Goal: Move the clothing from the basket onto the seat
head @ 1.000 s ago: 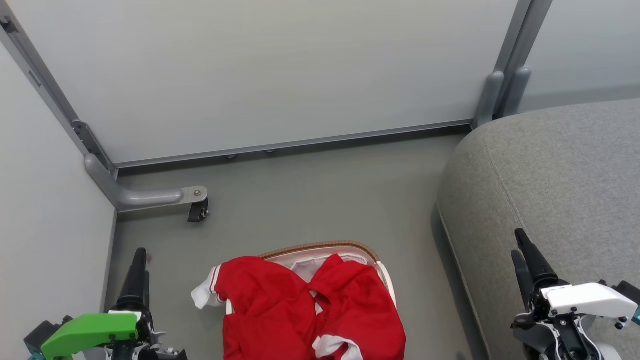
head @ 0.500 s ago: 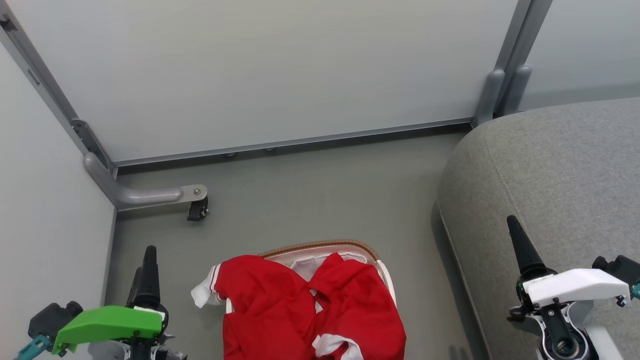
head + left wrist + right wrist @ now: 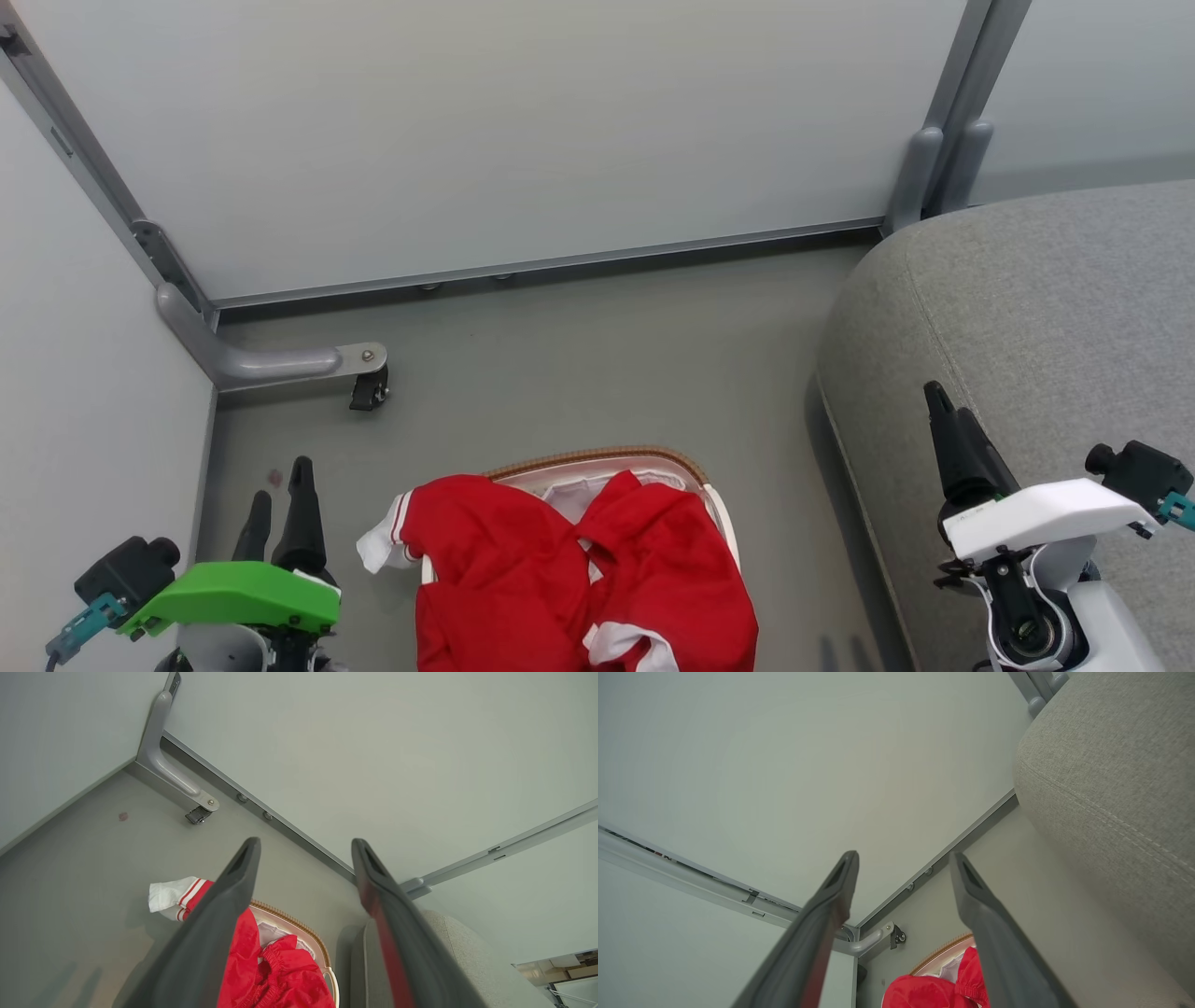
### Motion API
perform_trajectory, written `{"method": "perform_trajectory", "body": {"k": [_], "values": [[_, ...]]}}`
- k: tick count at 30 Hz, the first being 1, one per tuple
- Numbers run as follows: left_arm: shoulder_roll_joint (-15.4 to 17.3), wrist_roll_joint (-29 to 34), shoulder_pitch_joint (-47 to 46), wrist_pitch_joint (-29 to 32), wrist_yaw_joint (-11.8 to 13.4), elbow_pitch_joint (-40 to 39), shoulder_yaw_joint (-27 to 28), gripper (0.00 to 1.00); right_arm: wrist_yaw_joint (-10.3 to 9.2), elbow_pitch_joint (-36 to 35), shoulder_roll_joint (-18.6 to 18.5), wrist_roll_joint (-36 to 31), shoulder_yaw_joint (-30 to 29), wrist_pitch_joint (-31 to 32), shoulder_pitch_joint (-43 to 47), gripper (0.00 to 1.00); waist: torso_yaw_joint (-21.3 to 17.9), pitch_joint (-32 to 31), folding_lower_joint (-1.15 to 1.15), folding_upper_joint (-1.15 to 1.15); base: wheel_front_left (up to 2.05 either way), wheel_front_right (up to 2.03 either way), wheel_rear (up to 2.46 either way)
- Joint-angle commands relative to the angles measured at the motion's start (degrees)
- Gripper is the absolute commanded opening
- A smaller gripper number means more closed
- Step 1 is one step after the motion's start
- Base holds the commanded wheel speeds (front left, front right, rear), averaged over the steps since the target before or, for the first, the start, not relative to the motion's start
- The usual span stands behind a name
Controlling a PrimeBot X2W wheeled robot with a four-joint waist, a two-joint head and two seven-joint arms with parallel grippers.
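Left gripper (image 3: pixel 280 478): fingers spread, nothing between them, hovering over the floor (image 3: pixel 579 373) just left of the basket. The left wrist view looks past its fingertips onto the red cloth.

Clothing (image 3: pixel 523 569): two red garments heaped in the basket (image 3: pixel 607 457), covering most of the opening. One white sleeve (image 3: pixel 378 551) with stripe trim hangs over the left rim, the part nearest the left gripper.

Handling, my estimate: light, limp, probably slick sports fabric. It will sag and trail once lifted, and a thin pinch may slip. I would take a thick bunched fold near the middle of the heap rather than the sleeve, so that less cloth drags over the rim.

Seat (image 3: pixel 1046 308): to the right of the basket, a strip of floor between them, bare.

Right gripper (image 3: pixel 938 401): over the seat's near edge, well apart from the clothing. The right wrist view shows its fingers parted and empty.
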Motion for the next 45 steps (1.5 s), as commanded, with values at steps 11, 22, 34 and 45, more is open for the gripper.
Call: {"method": "perform_trajectory", "body": {"k": [11,22,34,45], "values": [[1.96,10.29,-2.29,-2.53,1.94,0.2,-3.44,1.0,0.02,-0.63,-0.97,-10.02,1.63,-2.68,-2.29,1.0,-0.09,0.07,0.0,0.0,0.0,0.0,0.0],[2.31,16.53,-2.65,-4.38,2.99,0.79,-4.89,1.0,0.03,-0.71,-1.12,-17.92,1.46,-4.52,-3.24,1.0,-0.05,0.32,0.0,0.0,0.0,0.0,0.0],[2.19,23.41,-2.15,-6.19,3.12,1.84,-4.6,1.0,0.03,0.98,-1.11,-25.95,1.87,-6.39,-3.36,1.0,-0.16,0.36,0.0,0.0,0.0,0.0,0.0],[1.6,29.6,-1.21,-7.72,3.49,2.05,-4.07,1.0,0.03,1.88,-1.05,-32.09,2.37,-7.9,-3.15,1.0,-0.25,0.12,0.0,0.0,0.0,0.0,0.0]]}}
